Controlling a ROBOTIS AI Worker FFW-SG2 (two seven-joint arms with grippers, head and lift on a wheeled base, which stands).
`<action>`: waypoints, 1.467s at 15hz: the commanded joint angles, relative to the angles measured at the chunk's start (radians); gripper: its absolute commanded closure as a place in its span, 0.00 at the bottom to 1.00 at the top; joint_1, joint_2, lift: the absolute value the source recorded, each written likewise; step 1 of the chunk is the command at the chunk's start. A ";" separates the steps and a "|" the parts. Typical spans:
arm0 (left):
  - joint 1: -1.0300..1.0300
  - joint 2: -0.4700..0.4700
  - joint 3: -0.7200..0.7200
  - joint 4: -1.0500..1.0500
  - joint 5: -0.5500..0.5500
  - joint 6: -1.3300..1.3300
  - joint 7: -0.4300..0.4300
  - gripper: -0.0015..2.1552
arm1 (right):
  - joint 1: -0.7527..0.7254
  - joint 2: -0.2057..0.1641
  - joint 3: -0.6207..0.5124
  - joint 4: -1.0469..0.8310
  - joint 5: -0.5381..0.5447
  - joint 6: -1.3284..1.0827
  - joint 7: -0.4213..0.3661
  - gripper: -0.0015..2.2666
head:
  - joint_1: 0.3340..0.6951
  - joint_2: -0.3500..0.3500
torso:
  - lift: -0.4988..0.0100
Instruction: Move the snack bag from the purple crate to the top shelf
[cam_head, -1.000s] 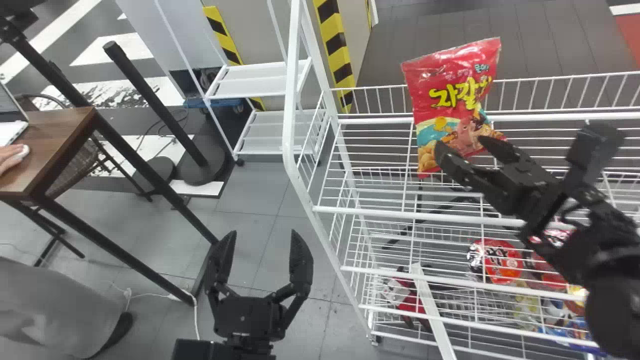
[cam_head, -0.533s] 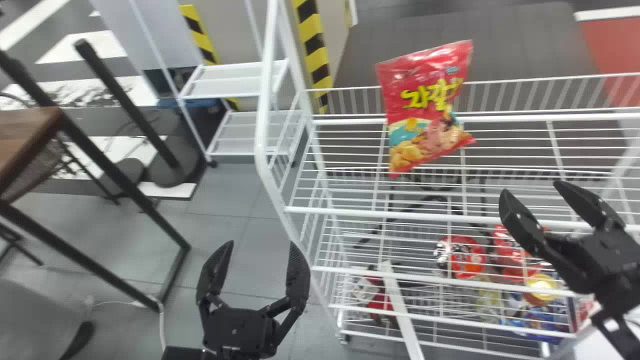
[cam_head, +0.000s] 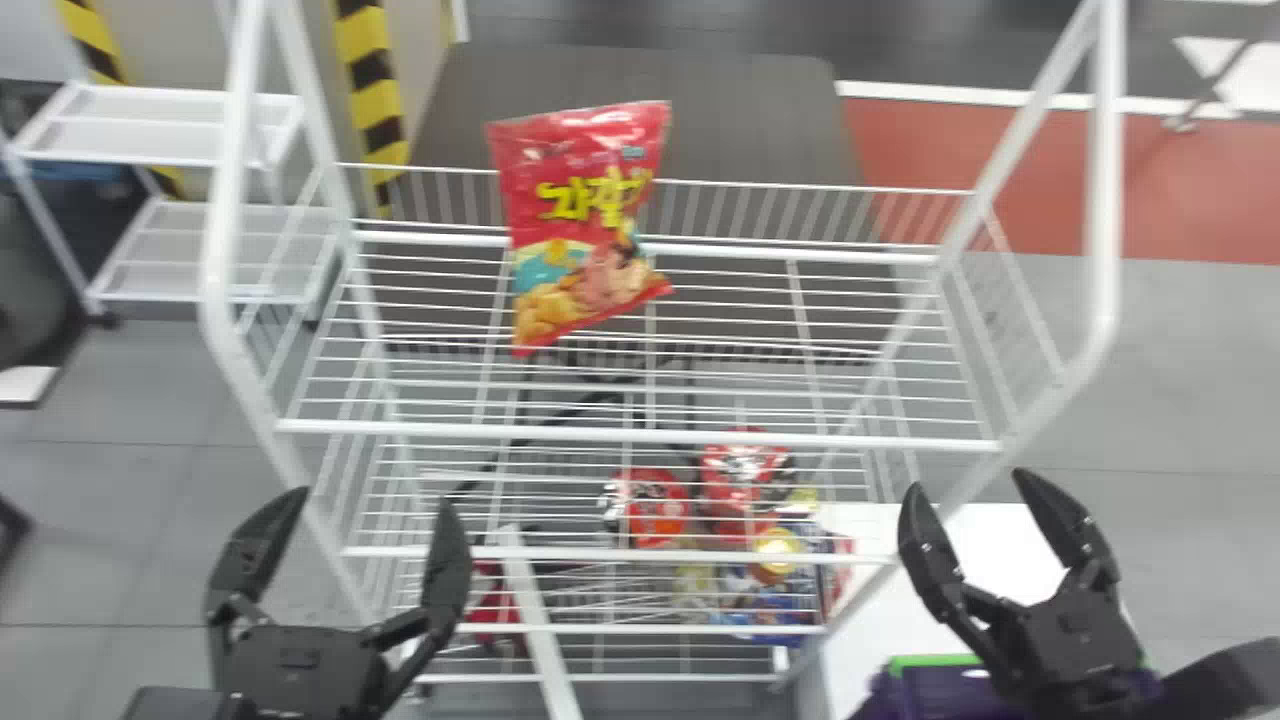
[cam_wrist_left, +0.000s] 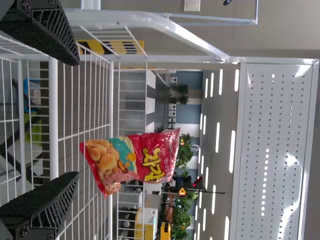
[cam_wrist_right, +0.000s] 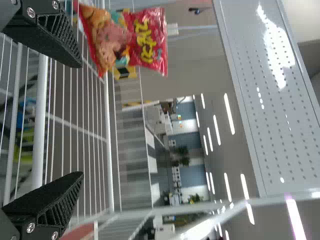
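The red snack bag (cam_head: 585, 225) stands upright on the white rack's top shelf (cam_head: 730, 330), left of its middle, leaning against the back rail. Low at the left, in front of the rack, my left gripper (cam_head: 360, 510) is open and holds nothing. Lower right, before the rack's right post, my right gripper (cam_head: 965, 490) stands open too, apart from the bag. Part of the purple crate (cam_head: 935, 692) shows beneath the right gripper. In the left wrist view the bag (cam_wrist_left: 132, 160) lies beyond the open left gripper (cam_wrist_left: 77, 117); the right wrist view has the bag (cam_wrist_right: 125, 40) beyond the open right gripper (cam_wrist_right: 80, 120).
Lower rack shelves hold red packages (cam_head: 655, 507) and other snacks. White uprights (cam_head: 1103, 200) with sloping bars frame the rack on both sides. A white surface (cam_head: 880, 630) is at the lower right, and a smaller white rack (cam_head: 150, 125) stands behind at the left.
The right gripper has drawn back from the bag toward the lower right, leaving it standing on the shelf. The head view has swung to the right, bringing the purple crate into sight.
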 joint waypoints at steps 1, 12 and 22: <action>-0.033 -0.001 -0.081 -0.027 -0.004 0.093 0.077 0.00 | 0.017 0.006 -0.062 0.054 -0.022 -0.066 0.030 0.01 | 1.00 0.23 | 0.98; -0.343 -0.017 -0.412 -0.035 -0.022 0.587 0.349 0.06 | 0.043 0.014 -0.157 0.106 -0.102 -0.063 0.185 0.02 | 1.00 0.00 | 0.98; -0.622 -0.124 -0.498 0.212 -0.007 0.611 0.597 0.07 | 0.034 0.012 -0.155 0.135 -0.097 -0.042 0.237 0.03 | 1.00 0.00 | 0.98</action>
